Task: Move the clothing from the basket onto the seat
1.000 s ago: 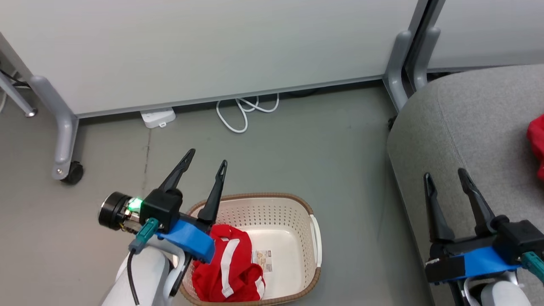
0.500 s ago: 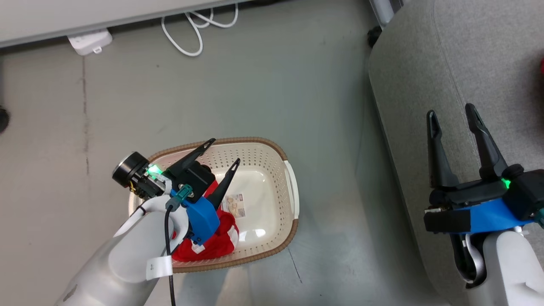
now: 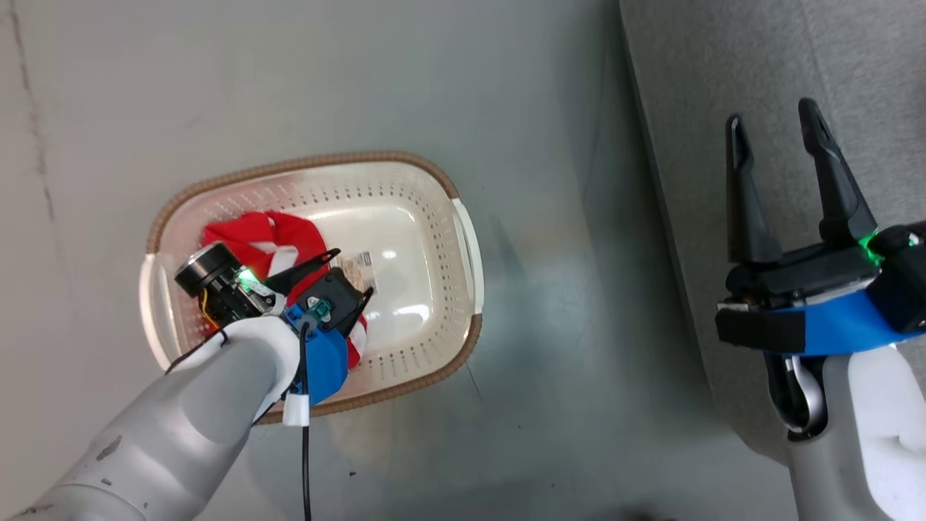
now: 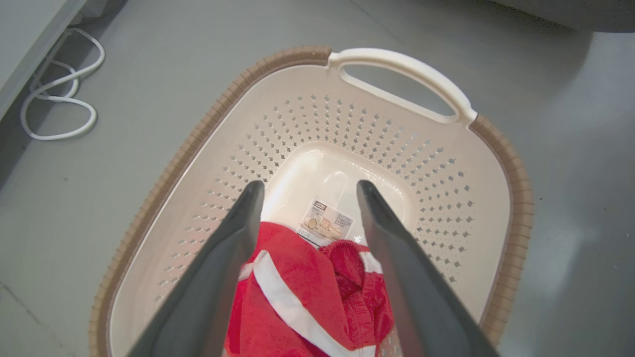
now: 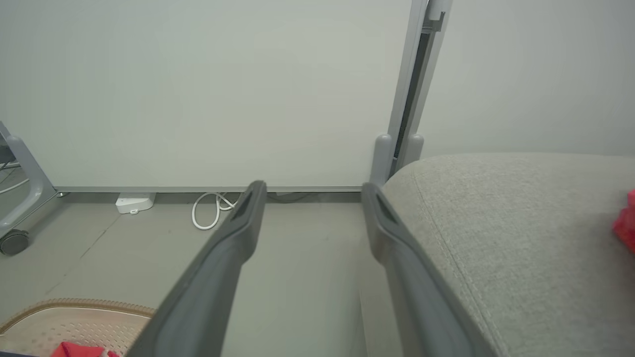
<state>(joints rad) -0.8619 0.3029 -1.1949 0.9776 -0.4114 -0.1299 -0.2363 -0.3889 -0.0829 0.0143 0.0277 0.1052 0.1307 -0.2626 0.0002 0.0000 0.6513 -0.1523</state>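
My left hand (image 3: 351,273) low inside basket (image 3: 311,159), fingers apart, gripping nothing. Tips straddle red garment (image 3: 246,231) bunched at basket's left end; cannot tell if touching. Paper sticker (image 3: 359,264) on bare basket bottom just beside garment. Basket on grey floor (image 3: 550,304), near seat (image 3: 687,87). My right hand (image 3: 772,112) over seat edge, fingers spread, empty. Second red garment (image 5: 626,223) lying on seat top.

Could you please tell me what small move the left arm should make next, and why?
Probably lower the left end effector slightly onto the red garment in the basket. Its jaws stand open above the fabric and hold nothing, so it seems too high to close on the cloth yet.
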